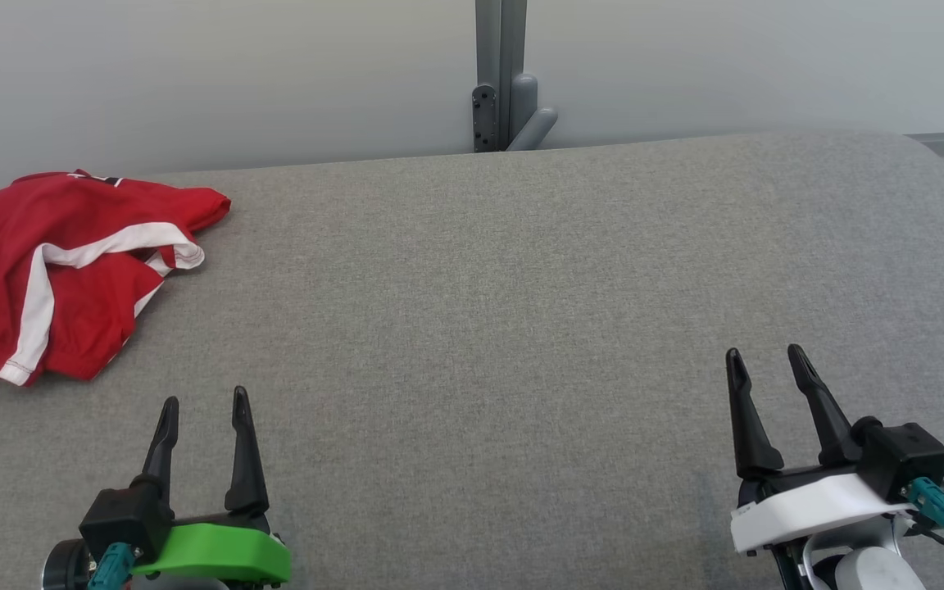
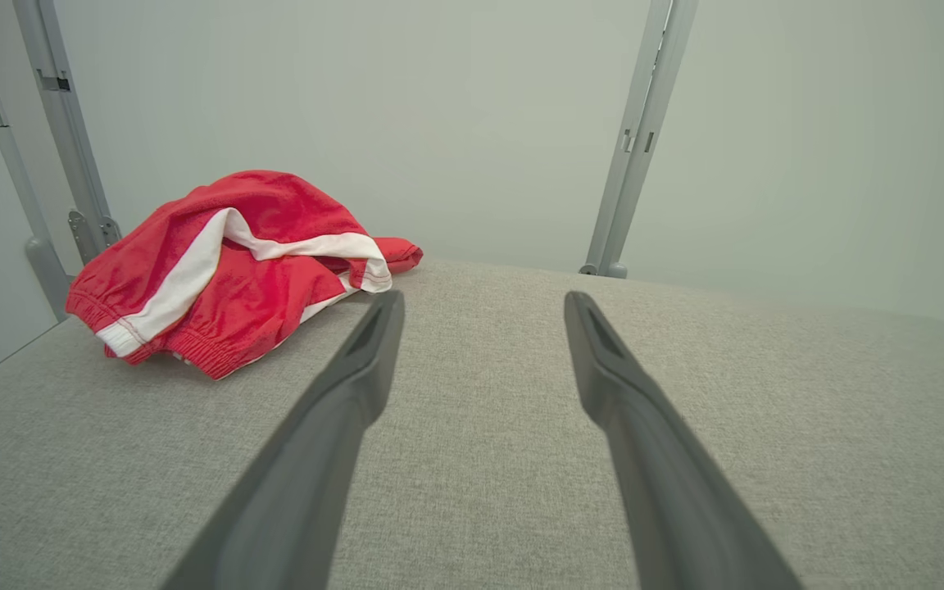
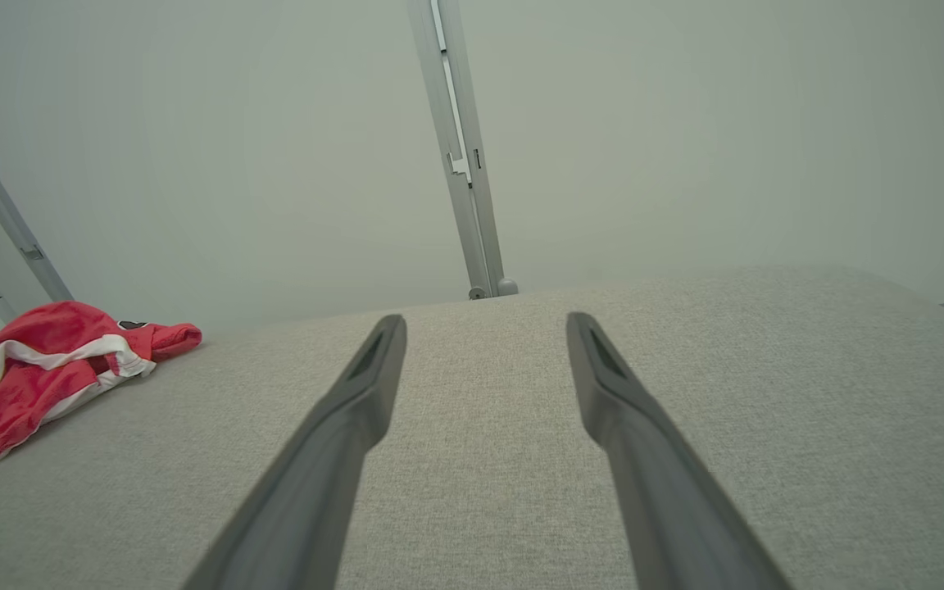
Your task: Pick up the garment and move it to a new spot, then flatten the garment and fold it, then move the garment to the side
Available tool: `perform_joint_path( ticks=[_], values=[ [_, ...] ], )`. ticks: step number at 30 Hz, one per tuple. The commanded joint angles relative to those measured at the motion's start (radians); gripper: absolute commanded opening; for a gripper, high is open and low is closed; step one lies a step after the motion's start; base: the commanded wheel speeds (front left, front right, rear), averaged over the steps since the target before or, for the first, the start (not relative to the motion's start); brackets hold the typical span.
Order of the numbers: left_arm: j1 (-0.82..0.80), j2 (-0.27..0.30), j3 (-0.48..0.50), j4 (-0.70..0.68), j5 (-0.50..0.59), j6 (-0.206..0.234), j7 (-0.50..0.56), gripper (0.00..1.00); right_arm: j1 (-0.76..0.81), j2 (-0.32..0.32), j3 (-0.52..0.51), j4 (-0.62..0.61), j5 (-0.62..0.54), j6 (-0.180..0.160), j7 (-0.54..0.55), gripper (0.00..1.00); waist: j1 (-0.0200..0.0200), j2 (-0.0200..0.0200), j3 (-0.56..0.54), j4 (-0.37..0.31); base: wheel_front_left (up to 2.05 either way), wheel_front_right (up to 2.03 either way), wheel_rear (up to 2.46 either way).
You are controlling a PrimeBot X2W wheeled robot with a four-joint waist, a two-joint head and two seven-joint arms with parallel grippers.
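The crumpled red shorts (image 1: 95, 303) with white stripes are lying at the upper left of the head view, on the grey fabric surface (image 1: 472, 328) near its far edge. The left gripper (image 1: 204, 397) is pointing up-frame at lower left, fingers spread wide, gripping nothing, apart from the shorts. The right gripper (image 1: 765, 352), lower right, is gaping likewise, empty.

No text, brand or number can be read; the dark patch (image 1: 108, 180) on the red garment (image 1: 70, 279) is too small to make out.
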Motion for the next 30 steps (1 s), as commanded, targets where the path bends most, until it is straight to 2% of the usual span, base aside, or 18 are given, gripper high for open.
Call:
perform_joint_path(
  ticks=[1,14,30],
  values=[
    [0.01,0.007,0.0,-0.005,0.02,-0.003,-0.009,1.0,0.012,-0.005,0.002,-0.009,-0.02,0.0,-0.006,1.0,0.0,0.0026,0.0,0.0,0.0,0.0,0.0],
    [0.017,0.008,-0.01,0.0,0.098,-0.003,-0.036,1.0,0.018,-0.006,0.009,-0.02,-0.11,0.0,-0.028,1.0,0.0,0.0029,0.002,0.0,0.0,0.0,0.0],
    [0.016,0.008,-0.013,0.005,0.094,-0.004,-0.033,1.0,0.016,-0.005,0.011,-0.021,-0.103,0.0,-0.028,1.0,0.0,0.0029,0.007,0.001,0.0,0.0,0.0]
  ],
)
